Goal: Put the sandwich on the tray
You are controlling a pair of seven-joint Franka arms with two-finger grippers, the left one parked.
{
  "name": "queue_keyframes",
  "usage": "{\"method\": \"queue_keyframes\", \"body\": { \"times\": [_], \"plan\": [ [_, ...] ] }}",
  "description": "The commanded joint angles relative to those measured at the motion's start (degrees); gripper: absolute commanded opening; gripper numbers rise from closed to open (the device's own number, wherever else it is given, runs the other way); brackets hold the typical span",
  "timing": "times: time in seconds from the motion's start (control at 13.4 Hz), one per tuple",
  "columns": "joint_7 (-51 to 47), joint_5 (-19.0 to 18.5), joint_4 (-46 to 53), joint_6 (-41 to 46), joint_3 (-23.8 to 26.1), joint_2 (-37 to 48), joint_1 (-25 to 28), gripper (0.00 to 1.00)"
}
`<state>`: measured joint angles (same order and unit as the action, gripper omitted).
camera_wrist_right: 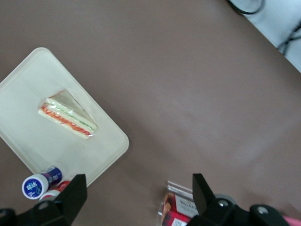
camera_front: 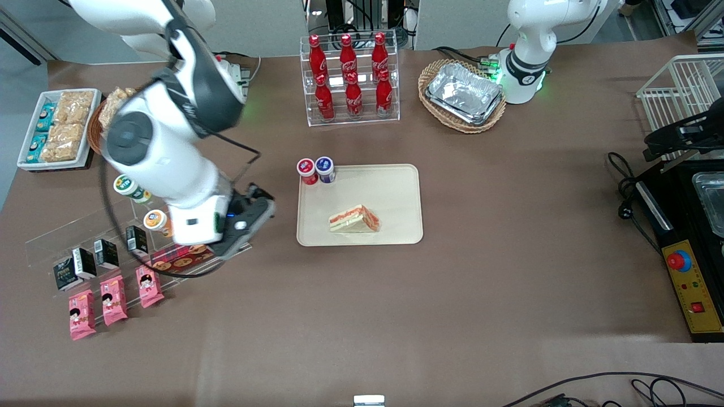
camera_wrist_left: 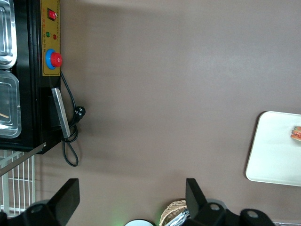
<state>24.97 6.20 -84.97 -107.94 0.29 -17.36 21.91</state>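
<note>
Pink snack packets (camera_front: pixel 113 299) sit nearest the camera, just nearer than the claw (camera_wrist_right: pixel 136 200) — its fingers are spread wide with nothing between them, hanging over the clear rack's (camera_front: pixel 85 237) end by the red cookie box (camera_front: pixel 182 261). Out toward the parked arm's end lies the tray (camera_front: pixel 396 186), with two small jars (camera_front: pixel 315 170) on one corner. Well apart from the claw, the sandwich (camera_front: pixel 355 219) is flat on the tray, on the part nearer the camera.
</note>
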Motion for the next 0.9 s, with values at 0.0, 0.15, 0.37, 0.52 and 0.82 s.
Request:
{"method": "queue_keyframes", "body": {
  "times": [0.0,0.15,0.37,0.52,0.82],
  "plan": [
    [-4.83,1.36,-1.08,5.0,-4.32,4.6,-0.02,1.0],
    [-8.26,1.18,-0.99,8.34,-7.13,6.36,-0.02,1.0],
    [-10.38,0.74,-1.08,13.52,-10.74,9.53,-0.02,1.0],
    [-10.56,0.74,-0.99,16.43,-14.77,11.11,-0.02,1.0],
    [-10.47,1.1,-0.99,18.37,-19.18,11.38,-0.02,1.0]
  ]
}}
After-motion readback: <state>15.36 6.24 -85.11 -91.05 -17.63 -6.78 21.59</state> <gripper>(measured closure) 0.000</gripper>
